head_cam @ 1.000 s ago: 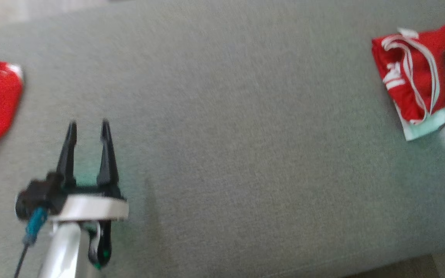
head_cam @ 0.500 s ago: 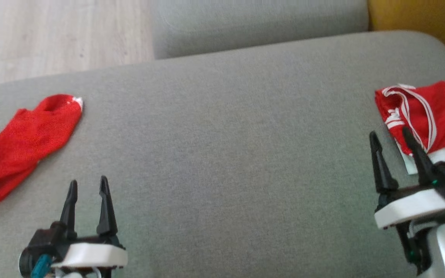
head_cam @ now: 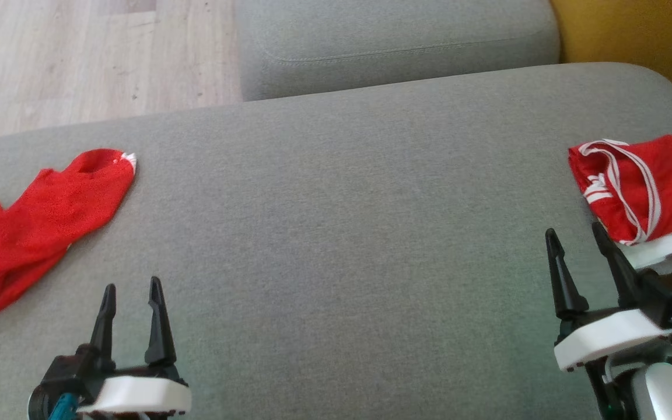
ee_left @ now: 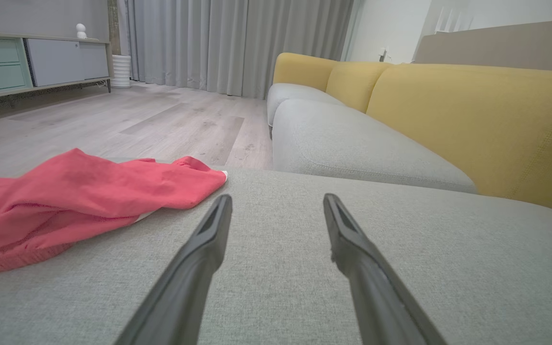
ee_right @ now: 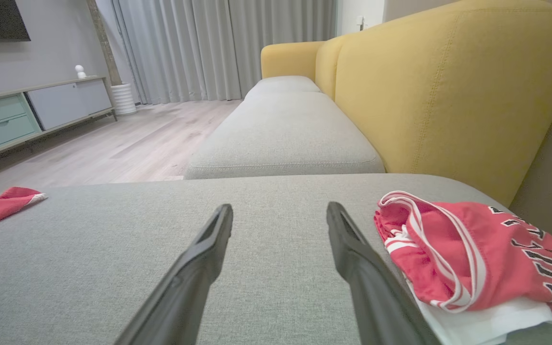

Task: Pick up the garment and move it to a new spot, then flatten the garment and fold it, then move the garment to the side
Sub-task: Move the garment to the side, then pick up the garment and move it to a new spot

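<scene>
Right end effector [head_cam: 573,228] has backed off folded garment [head_cam: 639,181].

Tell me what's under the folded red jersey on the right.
A white fabric layer pokes out beneath the red jersey at its near edge, both resting on the grey cushion. How far it runs underneath is covered.

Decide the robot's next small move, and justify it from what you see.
Probably swing the open left gripper left to the crumpled red garment: it lies unfolded, while the striped jersey by the right gripper looks already folded.
</scene>
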Controlling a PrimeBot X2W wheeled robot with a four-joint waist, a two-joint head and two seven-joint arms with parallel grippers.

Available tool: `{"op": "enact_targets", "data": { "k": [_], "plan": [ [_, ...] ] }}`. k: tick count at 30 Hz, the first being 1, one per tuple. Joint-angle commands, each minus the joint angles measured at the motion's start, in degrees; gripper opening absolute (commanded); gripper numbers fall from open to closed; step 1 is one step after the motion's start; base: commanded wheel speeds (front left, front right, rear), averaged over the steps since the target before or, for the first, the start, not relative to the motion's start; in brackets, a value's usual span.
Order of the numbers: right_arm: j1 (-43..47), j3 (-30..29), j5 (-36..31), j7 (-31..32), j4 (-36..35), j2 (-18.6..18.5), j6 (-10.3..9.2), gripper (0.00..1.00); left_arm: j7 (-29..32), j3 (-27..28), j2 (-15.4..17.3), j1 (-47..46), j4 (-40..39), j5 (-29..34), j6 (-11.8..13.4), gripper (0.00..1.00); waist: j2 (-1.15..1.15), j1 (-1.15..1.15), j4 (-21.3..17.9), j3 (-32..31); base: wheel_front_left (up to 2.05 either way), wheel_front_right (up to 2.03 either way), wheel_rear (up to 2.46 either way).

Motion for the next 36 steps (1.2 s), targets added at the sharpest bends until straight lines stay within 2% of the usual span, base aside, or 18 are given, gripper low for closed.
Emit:
{"op": "enact_targets", "data": {
  "k": [1, 7, 19, 28, 36],
  "plan": [
    [-0.99, 0.98, -0.45, 0.20, -1.53, -0.17, -0.05, 1.00, -0.53, 1.82, 0.19, -2.20, -1.30, 0.36, 0.12, 1.00, 0.00, 0.00, 0.69, 0.16, 0.00, 0.00, 0.00],
    [0.38, 0.60, -1.26, 1.01, -1.36, 0.69, -0.05, 1.00, -0.53, 1.06, 0.06, -2.84, -1.30, 0.42, -0.16, 1.00, 0.00, 0.00, 5.90, 1.23, 0.00, 0.00, 0.00],
    [-1.53, 4.46, -1.17, 1.15, -1.11, -0.02, -0.05, 1.00, -0.53, 1.39, -0.07, -2.85, -0.96, 0.04, -0.16, 1.00, 0.00, 0.00, 23.94, 3.53, 0.00, 0.00, 0.00],
    [-1.73, 6.89, -0.45, 1.25, 0.29, -0.04, -0.05, 1.00, -0.53, 1.97, -0.14, -1.29, -1.18, 0.00, -0.11, 1.00, 0.00, 0.00, 30.83, 2.42, 0.00, 0.00, 0.00],
    [-2.38, 8.37, -0.06, 0.43, 0.11, -0.03, -0.05, 1.00, -0.53, 2.47, 0.11, -1.32, -1.80, 0.68, 0.02, 1.00, 0.00, 0.00, 31.07, 3.28, 0.00, 0.00, 0.00]
  ]
}}
